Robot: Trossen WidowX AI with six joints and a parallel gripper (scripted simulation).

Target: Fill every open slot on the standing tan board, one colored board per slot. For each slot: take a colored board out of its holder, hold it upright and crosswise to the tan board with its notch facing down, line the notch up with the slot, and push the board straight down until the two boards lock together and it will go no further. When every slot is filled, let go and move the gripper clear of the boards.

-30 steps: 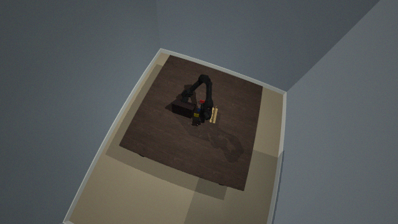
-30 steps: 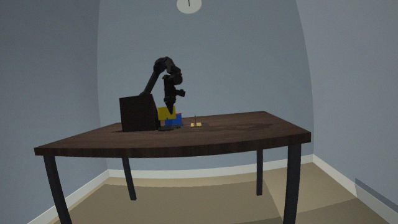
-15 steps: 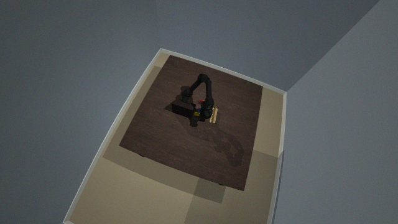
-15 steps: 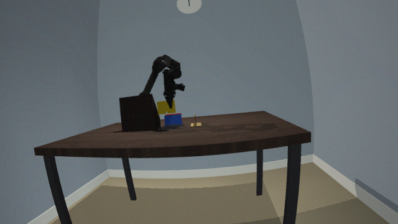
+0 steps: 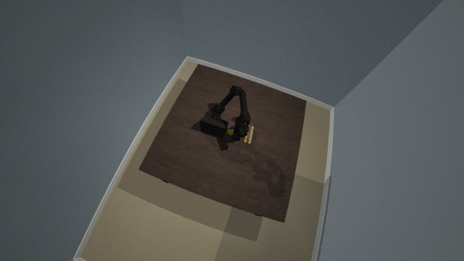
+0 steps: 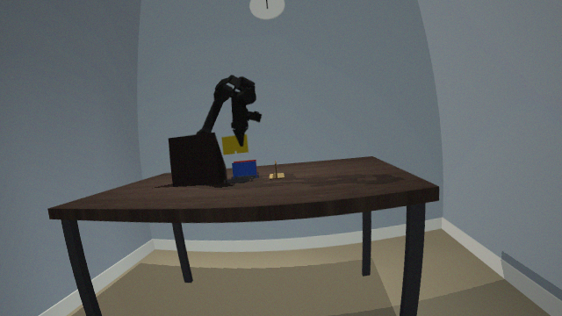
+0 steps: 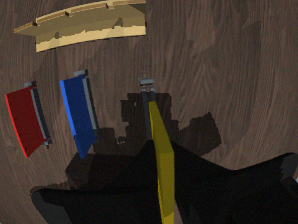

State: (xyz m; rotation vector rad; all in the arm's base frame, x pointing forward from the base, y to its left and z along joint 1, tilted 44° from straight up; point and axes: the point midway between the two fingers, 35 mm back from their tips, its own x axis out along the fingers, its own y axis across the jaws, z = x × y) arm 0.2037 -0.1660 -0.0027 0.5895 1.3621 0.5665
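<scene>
Fingers of the gripper are clamped on the yellow board, which is held upright and raised above the table, with its notch facing down. Under the yellow board, a gray holder is seen in the wrist view, with the board lifted out of it. Beside that holder, the blue board is seated upright in its own holder. Next in the row, the red board is likewise seated in a holder. The standing tan board is positioned near the holders, apart from the yellow board. Its slots are visible along the upper edge, and no colored board is fitted in them. The gripper is carried by the black arm, which is bent over the holders and pointed downward at the wrist. A dark box is located at the arm's lower end, on the brown table.
</scene>
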